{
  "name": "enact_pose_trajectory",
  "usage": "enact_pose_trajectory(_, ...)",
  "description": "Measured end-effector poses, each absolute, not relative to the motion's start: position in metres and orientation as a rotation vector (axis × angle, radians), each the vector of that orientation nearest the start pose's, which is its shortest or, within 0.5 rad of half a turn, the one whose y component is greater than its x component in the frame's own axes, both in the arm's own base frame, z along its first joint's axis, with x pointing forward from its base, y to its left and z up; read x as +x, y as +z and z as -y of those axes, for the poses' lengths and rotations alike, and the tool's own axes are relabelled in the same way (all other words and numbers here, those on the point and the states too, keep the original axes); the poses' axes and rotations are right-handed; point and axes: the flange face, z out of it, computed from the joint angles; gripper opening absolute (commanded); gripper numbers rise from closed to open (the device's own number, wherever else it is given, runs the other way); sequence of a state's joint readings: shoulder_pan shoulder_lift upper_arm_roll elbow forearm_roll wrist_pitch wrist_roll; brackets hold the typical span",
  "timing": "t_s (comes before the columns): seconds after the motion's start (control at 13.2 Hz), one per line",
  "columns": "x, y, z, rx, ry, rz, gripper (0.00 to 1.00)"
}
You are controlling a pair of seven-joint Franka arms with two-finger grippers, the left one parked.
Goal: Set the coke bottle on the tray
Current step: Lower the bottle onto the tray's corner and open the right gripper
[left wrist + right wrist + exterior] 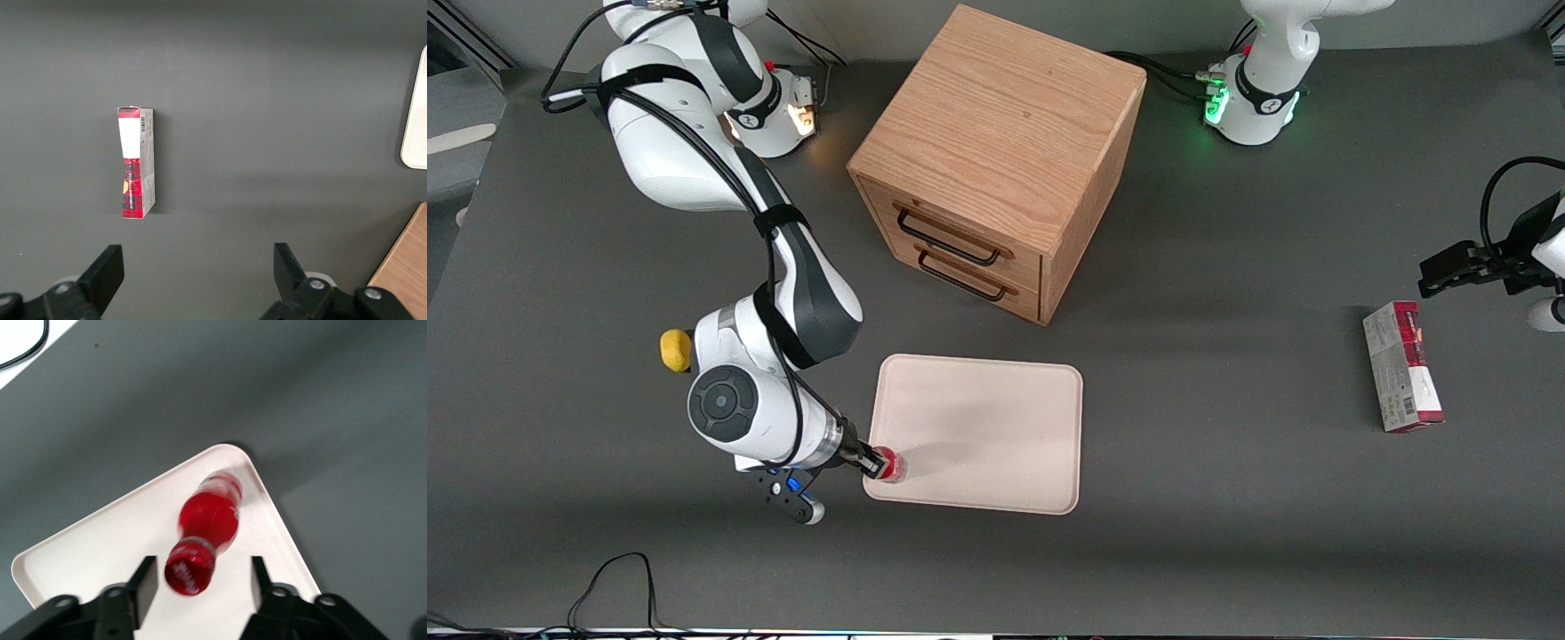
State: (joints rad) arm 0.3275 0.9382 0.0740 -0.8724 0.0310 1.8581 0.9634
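Front view: gripper (869,463) low over the tray (996,418) corner nearest the working arm and the camera, with the coke bottle (889,466) at its tip, just inside the rim. Likely brought in over that corner because it lies closest to the arm's reach. Drawer cabinet (996,164) farther from the camera than the tray; yellow object (675,350) beside the arm's wrist; carton (1402,365) well apart, toward the parked arm's end of the tabletop.

Left wrist view: only the carton (136,162) on bare tabletop, a sliver of tray edge (415,113) and a corner of the cabinet; no bottle.

Right wrist view: what the front view hides. Fingers (142,585) spread apart on either side of the red cap, gaps visible, not clamped. Bottle (205,530) upright and blurred, base toward the tray (100,547) corner, apparently released.
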Motion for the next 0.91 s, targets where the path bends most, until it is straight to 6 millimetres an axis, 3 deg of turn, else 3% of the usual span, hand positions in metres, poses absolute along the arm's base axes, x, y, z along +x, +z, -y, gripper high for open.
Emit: enact_pose_trajectory(0.91, 0.7353, 0.3462, -0.2882, -2.916, 0.003, -0.899, 1.00)
